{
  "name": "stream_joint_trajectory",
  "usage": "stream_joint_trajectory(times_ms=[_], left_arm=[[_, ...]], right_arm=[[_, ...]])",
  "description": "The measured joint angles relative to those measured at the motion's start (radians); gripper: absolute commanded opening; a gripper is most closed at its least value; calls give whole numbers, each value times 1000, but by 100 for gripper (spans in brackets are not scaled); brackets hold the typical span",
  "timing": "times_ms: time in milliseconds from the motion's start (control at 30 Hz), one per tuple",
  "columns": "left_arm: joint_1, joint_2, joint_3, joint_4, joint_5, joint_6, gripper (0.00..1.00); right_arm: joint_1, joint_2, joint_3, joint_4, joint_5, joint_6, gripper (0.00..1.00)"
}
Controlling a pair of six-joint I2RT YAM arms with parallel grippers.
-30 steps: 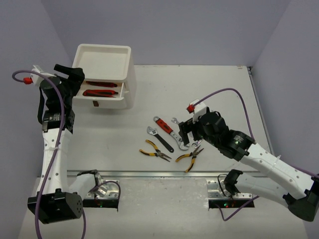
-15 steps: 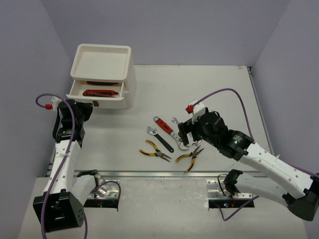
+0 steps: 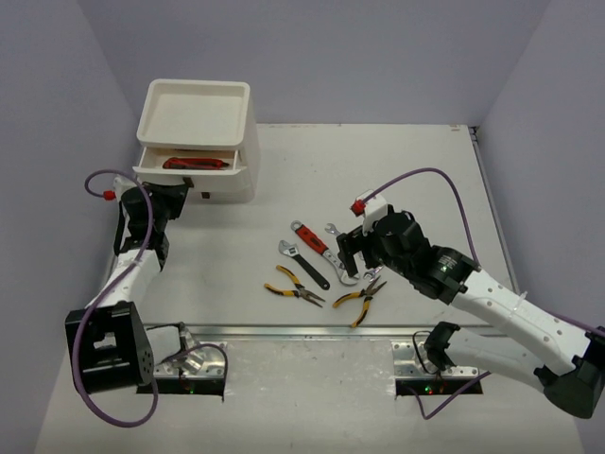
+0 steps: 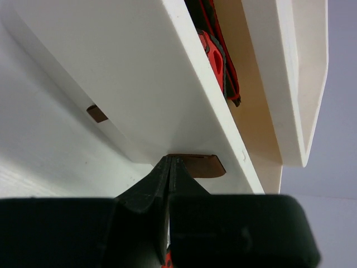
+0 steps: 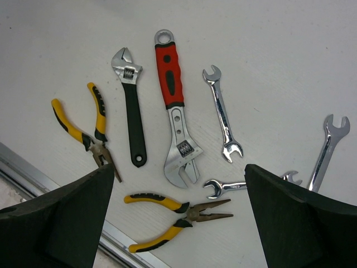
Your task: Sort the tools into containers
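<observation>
**Left side.** Left gripper (image 4: 172, 163): jaws pressed flat together with nothing between them. The tips sit at the near edge of a dark red-brown handle (image 4: 198, 166); actual contact cannot be resolved. In the top view the fingers are lost under the wrist body. A second handle (image 4: 97, 113) shows further along the white front, out of focus.

White box unit (image 3: 242, 184) stands at the far left of the table (image 3: 425, 161).
- Square tray (image 3: 194, 88) on top, shallow; nothing seen in it.
- Upper drawer (image 3: 189, 171) stands slightly out.
- Inside it are red-and-black tools (image 3: 194, 163). Only a strip of the handles shows under the tray, so the count is uncertain: one at least.
- Contents below that drawer are hidden.

**Centre.** Loose on the table, grouped close together, well apart from the unit:
- Yellow-and-black pliers, 2: one pair (image 5: 83, 131), and a second pair (image 5: 167, 220) nearest the front rail (image 3: 284, 331).
- Adjustable wrenches, 2: black-handled adjustable wrench (image 5: 133, 120) and red-handled adjustable wrench (image 5: 170, 78). They lie side by side, heads pointing opposite ways.
- Slim silver wrenches, 3: one fully visible (image 5: 222, 114); one (image 5: 228, 186) with its far end behind the right finger; one (image 5: 329, 151) with its lower end cut off by the same finger.

**Right side.** Right gripper (image 5: 178, 184): jaws spread wide, holding nothing, hovering above the tool group. Its fingers (image 5: 61, 223) appear only as dark blurred masses in the lower corners.
</observation>
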Motion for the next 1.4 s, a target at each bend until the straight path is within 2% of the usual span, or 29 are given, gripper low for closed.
stream_joint_trajectory(times_ms=[567,867,933,1033,1400], left_arm=[[-24,316,142,266,59,-49,0],[-60,386,162,367,79,-52,0],[-63,395,162,384,91,-51,5],[-64,397,162,387,93,-48,21],[-81,301,42,371,30,-17,24]], right_arm=[[0,34,-4,0,-27,-6,99],[0,45,-4,0,-34,-12,99],[0,46,-6,3,-36,-14,99],[0,46,-18,10,-43,-17,99],[0,44,-39,23,-58,-20,99]])
